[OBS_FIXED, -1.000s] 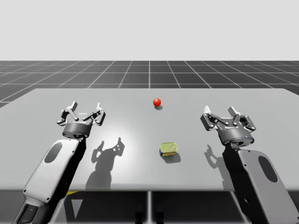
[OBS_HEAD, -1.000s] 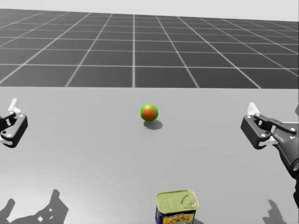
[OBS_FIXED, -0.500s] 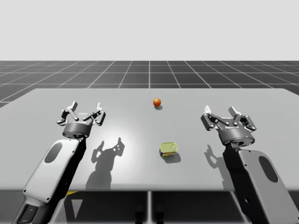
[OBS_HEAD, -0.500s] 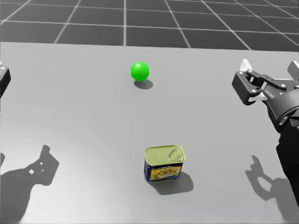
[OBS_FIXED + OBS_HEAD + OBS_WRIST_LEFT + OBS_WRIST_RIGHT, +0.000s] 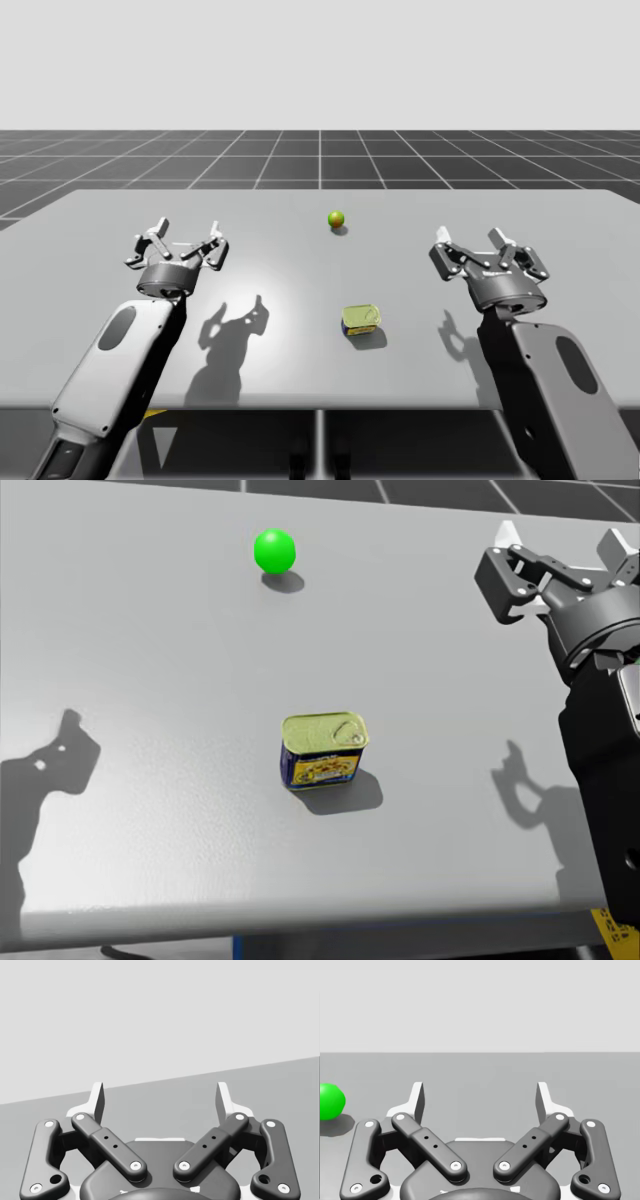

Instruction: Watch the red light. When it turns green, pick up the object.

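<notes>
2 arms come up from the near edge, forearms slanting forward, wrists hovering over the grey table [image 5: 90,225]. Left gripper [image 5: 183,232]: fingers spread wide, nothing between them. Right gripper [image 5: 487,240]: likewise released and empty. The light [image 5: 274,551] glows green, ahead of the right gripper and off to its side. The gold-topped rectangular can [image 5: 324,750] stands between the 2 grippers, nearer the right one, touching neither. Dark gridded floor [image 5: 320,155] stretches beyond the table.
</notes>
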Available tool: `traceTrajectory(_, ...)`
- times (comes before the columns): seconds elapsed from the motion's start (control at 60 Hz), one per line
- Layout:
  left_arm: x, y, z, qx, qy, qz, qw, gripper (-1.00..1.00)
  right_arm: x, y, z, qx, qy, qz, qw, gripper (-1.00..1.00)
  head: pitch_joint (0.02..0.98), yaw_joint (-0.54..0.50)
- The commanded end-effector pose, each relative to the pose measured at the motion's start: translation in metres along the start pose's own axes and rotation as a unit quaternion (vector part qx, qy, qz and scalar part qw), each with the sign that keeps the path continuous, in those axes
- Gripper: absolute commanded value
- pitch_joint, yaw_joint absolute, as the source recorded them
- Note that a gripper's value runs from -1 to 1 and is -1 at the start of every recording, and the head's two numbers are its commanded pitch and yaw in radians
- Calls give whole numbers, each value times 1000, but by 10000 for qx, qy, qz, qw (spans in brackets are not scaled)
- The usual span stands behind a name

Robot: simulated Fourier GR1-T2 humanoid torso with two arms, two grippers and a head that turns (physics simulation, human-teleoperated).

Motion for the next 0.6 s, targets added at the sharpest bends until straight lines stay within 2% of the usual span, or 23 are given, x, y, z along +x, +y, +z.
traceTrajectory(0.017,0,-1,1,5,16,1,10000,-1000,3,9,7,28,167,-33,9999,-1000,863,-160)
traceTrajectory(0.083,-2,-3,1,-1,54,-1,10000,-1000,4,15,16,-58,229,186,9995,-1000,868,-159)
traceTrajectory(0.133,-2,-4,1,-15,68,-13,10000,-1000,5,20,25,-5,147,193,9997,-1000,871,-159)
traceTrajectory(0.183,-2,-5,2,-30,67,-14,10000,-1000,8,26,37,23,90,307,9995,-1000,875,-162)
traceTrajectory(0.25,-1,-6,4,-41,63,-13,10000,-1000,11,33,52,105,83,310,9994,-1000,876,-162)
traceTrajectory(0.3,-1,-6,4,-43,68,-13,10000,-1000,13,36,60,161,58,364,9992,-1000,877,-162)
traceTrajectory(0.4,-2,-6,4,-46,80,-14,10000,-1000,18,44,87,445,135,223,9987,-1000,876,-162)
traceTrajectory(0.417,-2,-6,4,-48,80,-13,10000,-1000,19,46,90,437,128,153,9988,-1000,876,-162)
traceTrajectory(0.433,-2,-6,4,-52,81,-12,10000,-1000,19,49,98,446,126,11,9989,-1000,877,-161)
traceTrajectory(0.467,-3,-5,3,-52,82,-12,10000,-1000,19,50,104,537,220,23,9983,-1000,876,-161)
traceTrajectory(0.517,-3,-5,3,-52,82,-13,10000,-1000,17,54,116,651,281,-110,9974,-1000,877,-159)
traceTrajectory(0.583,-3,-6,3,-73,93,-18,9999,-1000,15,57,127,758,323,-170,9965,-1000,877,-157)
traceTrajectory(0.6,-4,-6,2,-78,100,-22,9999,-1000,14,60,134,819,352,-229,9958,-1000,876,-159)
